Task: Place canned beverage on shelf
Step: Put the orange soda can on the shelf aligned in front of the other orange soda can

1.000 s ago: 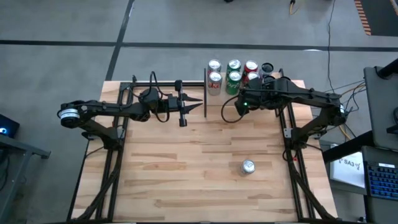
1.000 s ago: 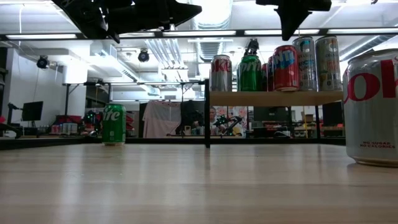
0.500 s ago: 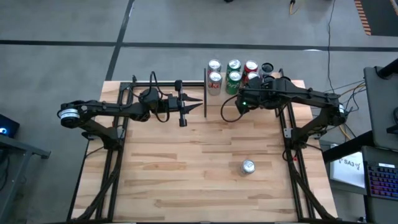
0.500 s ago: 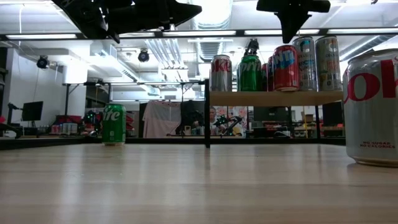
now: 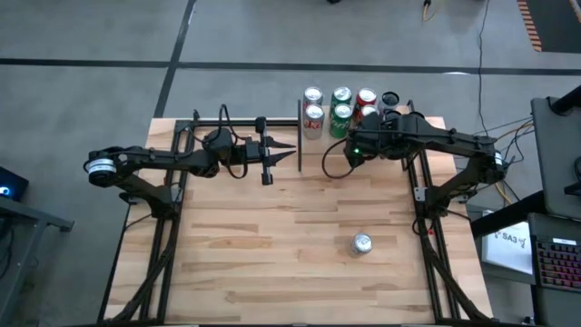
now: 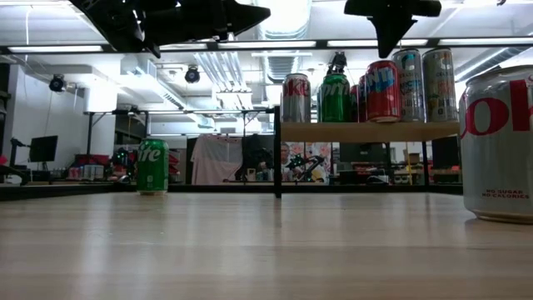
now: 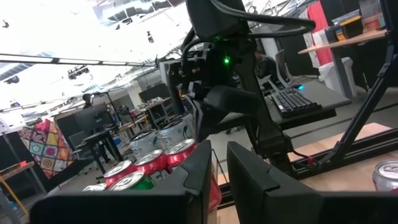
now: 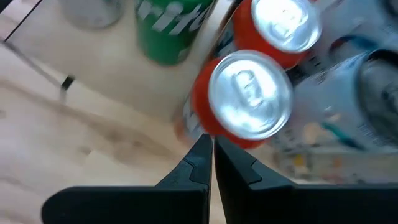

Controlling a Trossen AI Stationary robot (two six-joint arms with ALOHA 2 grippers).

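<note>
The shelf (image 6: 366, 131) stands at the table's far edge on black posts and bears several upright cans, red (image 6: 383, 90), green (image 6: 336, 97) and silver (image 6: 296, 98). My right gripper (image 6: 390, 50) hangs shut just above the front red can (image 8: 249, 99), pointing steeply down, with nothing between its fingers (image 8: 198, 155). My left gripper (image 5: 292, 153) is held high left of the shelf, pointing level toward it, its fingers (image 7: 205, 165) shut to a narrow slit and holding nothing. A silver can (image 5: 362, 243) stands upright on the table near the right front.
A green can (image 6: 152, 167) stands at the far left in the low view. The silver Coke can (image 6: 500, 142) looms close at that view's right edge. Bare tabletop (image 5: 272, 236) stretches between the arms' frames. A black shelf post (image 5: 300, 123) rises at the shelf's left end.
</note>
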